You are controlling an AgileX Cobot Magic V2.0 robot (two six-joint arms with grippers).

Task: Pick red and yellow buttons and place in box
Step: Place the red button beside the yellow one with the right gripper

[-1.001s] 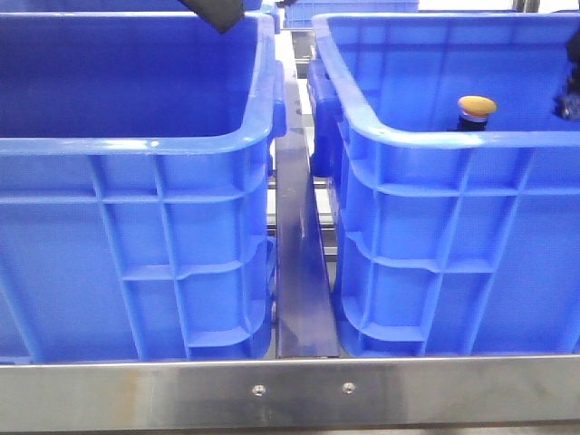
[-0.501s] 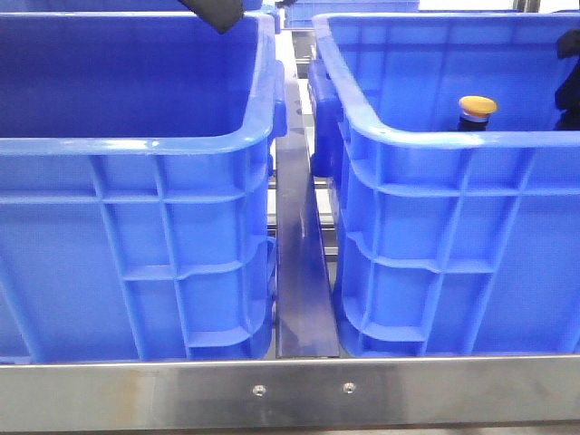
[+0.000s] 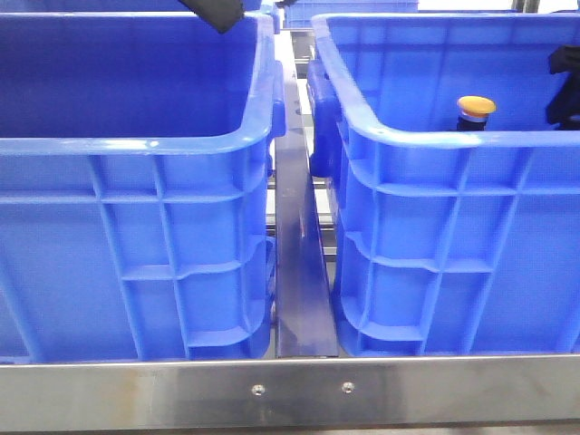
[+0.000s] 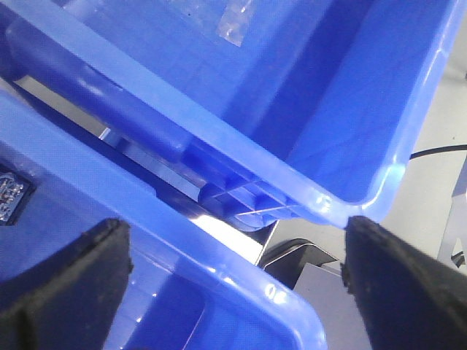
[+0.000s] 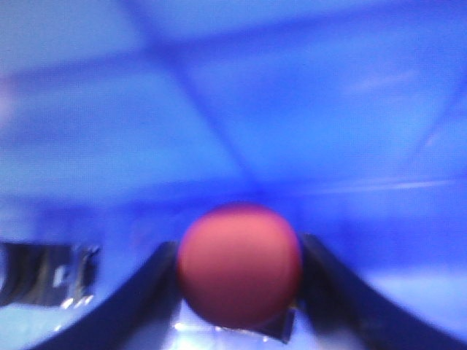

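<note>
While the red button (image 5: 239, 264) was gripped between the right gripper (image 5: 237, 292) fingers inside the right box (image 3: 435, 136), beside the yellow button (image 3: 476, 107), a release was judged next; left gripper (image 4: 233, 270) was spread empty.

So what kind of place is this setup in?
Probably an industrial or lab sorting workstation: two blue crates, left and right, sit on a metal frame, and a yellow push button stands in the right crate.

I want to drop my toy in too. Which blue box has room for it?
The left crate shows bare walls and nothing inside that the front view catches; its floor is hidden. The right crate is busier: the yellow button stands there, and the right fingers hold the red button inside.
</note>
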